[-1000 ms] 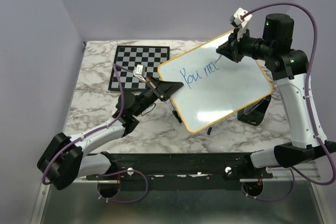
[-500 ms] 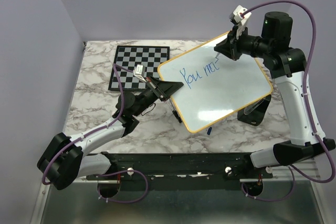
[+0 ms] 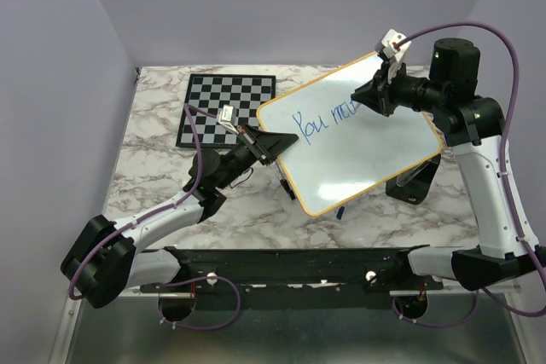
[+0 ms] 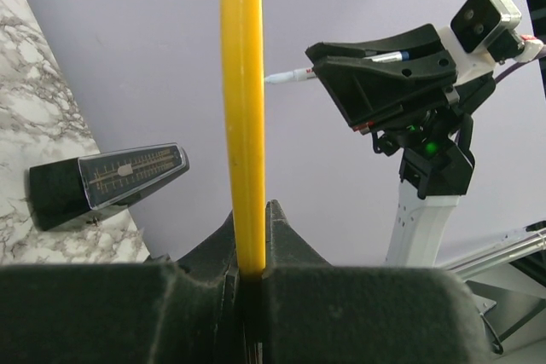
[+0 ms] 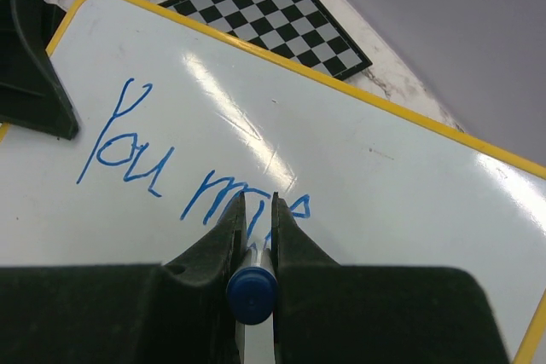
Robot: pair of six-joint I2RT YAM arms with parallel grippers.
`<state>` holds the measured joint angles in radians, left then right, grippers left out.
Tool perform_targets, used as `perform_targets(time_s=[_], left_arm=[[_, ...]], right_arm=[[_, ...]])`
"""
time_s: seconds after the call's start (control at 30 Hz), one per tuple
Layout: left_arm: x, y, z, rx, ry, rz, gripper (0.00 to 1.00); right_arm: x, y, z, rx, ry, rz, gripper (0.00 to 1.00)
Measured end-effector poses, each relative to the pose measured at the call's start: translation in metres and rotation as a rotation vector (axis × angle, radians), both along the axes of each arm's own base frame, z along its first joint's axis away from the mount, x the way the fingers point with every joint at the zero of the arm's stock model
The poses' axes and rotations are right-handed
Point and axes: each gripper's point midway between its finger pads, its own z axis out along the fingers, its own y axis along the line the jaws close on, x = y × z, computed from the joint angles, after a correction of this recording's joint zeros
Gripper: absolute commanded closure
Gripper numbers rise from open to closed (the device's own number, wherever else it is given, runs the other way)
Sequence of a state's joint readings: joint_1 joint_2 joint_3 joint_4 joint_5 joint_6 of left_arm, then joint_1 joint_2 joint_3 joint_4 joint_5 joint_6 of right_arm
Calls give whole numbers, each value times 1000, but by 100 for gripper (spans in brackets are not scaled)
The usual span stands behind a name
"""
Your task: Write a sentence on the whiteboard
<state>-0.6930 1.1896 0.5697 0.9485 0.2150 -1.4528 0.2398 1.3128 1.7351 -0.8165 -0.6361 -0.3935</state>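
The whiteboard (image 3: 367, 147) with a yellow frame is held tilted at the table's middle right. Blue writing (image 3: 324, 118) on it begins "You m". My left gripper (image 3: 275, 147) is shut on the board's left yellow edge (image 4: 243, 125). My right gripper (image 3: 368, 101) is shut on a blue-capped marker (image 5: 252, 296), its tip at the board just after the last letter. In the right wrist view the writing (image 5: 200, 181) runs up to the jaws. The left wrist view shows the right gripper (image 4: 320, 74) and the marker's white tip pointing at the board edge.
A black-and-white chessboard (image 3: 226, 106) lies flat behind the left gripper. A black pen (image 3: 284, 183) lies on the marble table under the board's left edge. A black metronome-like box (image 4: 107, 181) stands on the table at right and shows in the left wrist view.
My right gripper has moved a little toward the front with the marker, and the last letter has grown. The left arm and the board have not moved.
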Motion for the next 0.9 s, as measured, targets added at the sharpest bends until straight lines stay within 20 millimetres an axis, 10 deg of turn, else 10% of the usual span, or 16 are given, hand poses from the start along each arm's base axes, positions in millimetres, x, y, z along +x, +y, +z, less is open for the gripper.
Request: perform_targets(time_s=[0.9], left_arm=[[-1, 1, 4, -15, -8, -2, 100]], right_arm=[[11, -9, 25, 0, -51, -53, 100]])
